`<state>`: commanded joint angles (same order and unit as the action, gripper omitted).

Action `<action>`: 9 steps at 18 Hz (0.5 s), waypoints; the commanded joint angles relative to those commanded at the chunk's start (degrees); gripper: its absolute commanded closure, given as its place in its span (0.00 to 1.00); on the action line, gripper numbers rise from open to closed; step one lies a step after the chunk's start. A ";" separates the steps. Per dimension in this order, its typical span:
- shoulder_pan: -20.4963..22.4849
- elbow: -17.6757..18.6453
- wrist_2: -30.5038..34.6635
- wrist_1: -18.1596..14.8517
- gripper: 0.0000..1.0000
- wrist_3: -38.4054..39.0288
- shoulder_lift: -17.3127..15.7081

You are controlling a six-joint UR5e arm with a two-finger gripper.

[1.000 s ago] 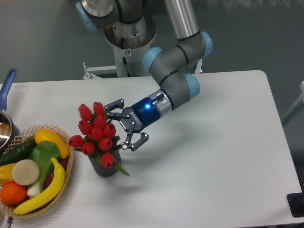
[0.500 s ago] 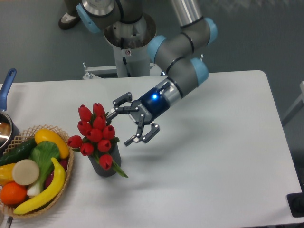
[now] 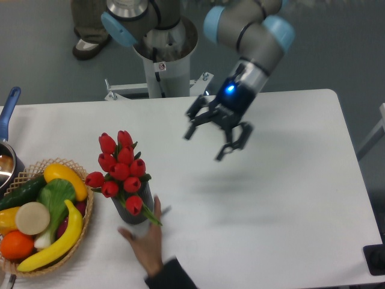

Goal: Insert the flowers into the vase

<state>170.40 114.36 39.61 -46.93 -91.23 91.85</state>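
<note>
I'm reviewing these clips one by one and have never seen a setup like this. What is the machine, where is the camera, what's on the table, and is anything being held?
One fixed camera looks down at a white table. The grey and blue machine is a robot arm; its gripper, two fingers spread open, hangs above the table and holds nothing. The red flowers already stand in the dark vase at the left. Beside them a wicker basket holds toy fruit and vegetables, including a banana. A blue-handled pot sits at the far left edge. A person's hand reaches in from the bottom, close to the vase. Someone's legs show behind the robot base.
</note>
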 joint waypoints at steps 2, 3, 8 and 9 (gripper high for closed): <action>2.90 -1.41 5.18 0.00 0.00 -0.17 -0.09; 3.70 -1.94 7.39 -0.09 0.00 -0.26 -1.05; 6.16 -2.82 21.97 -0.88 0.00 -3.58 -6.94; 6.52 -2.82 25.04 -1.31 0.00 -6.04 -7.73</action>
<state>176.92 111.53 64.66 -48.25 -97.27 84.12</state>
